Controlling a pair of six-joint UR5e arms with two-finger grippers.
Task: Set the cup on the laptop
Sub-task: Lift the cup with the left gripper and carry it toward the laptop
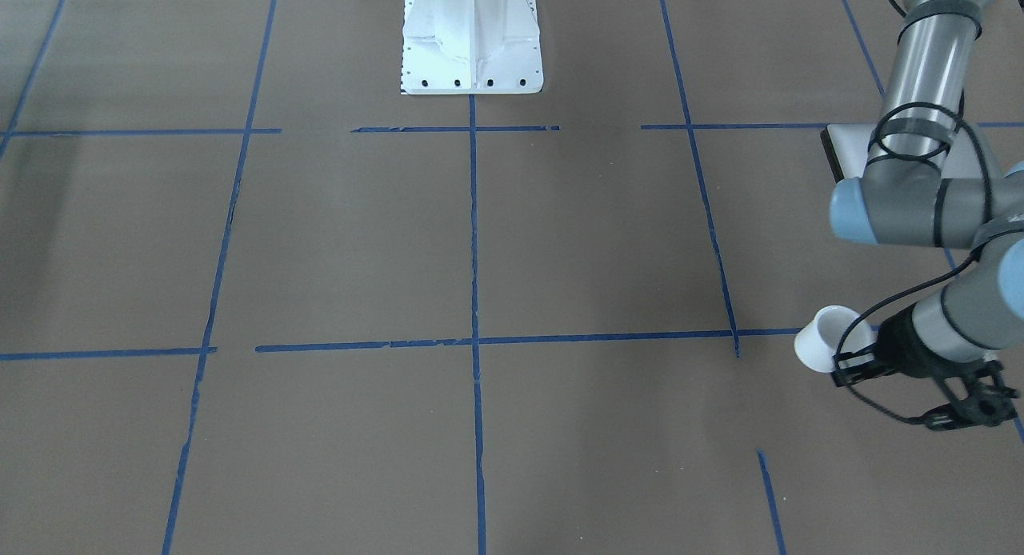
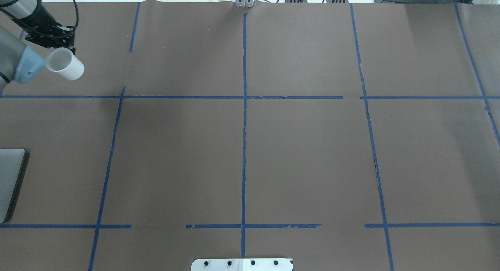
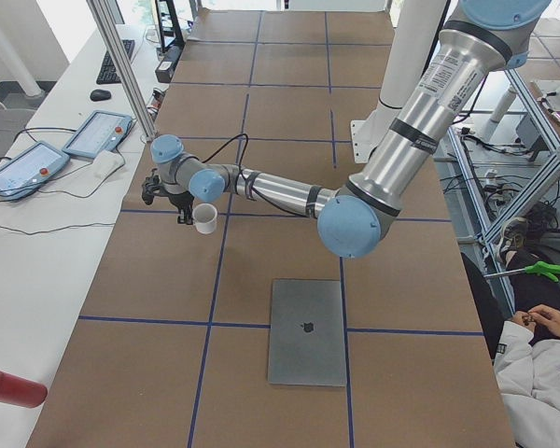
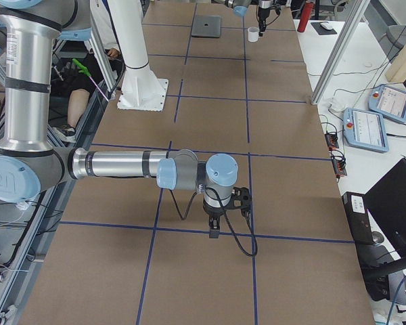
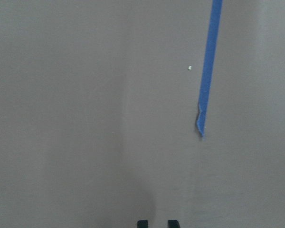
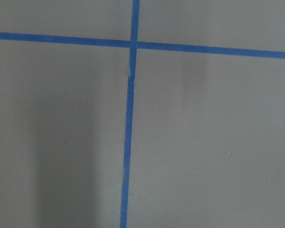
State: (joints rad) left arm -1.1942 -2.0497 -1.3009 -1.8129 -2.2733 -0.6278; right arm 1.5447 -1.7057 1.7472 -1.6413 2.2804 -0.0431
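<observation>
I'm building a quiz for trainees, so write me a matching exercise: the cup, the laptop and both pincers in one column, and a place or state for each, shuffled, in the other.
Column one:
1. cup
2. laptop
3. left pincer
4. right pincer

Column two:
A. closed and lying flat, logo up
B. pointing down over blue tape lines, far from the cup
C. white, upright, apart from the laptop
D. gripping the cup

Pairs: 1-C; 2-A; 3-D; 4-B
</observation>
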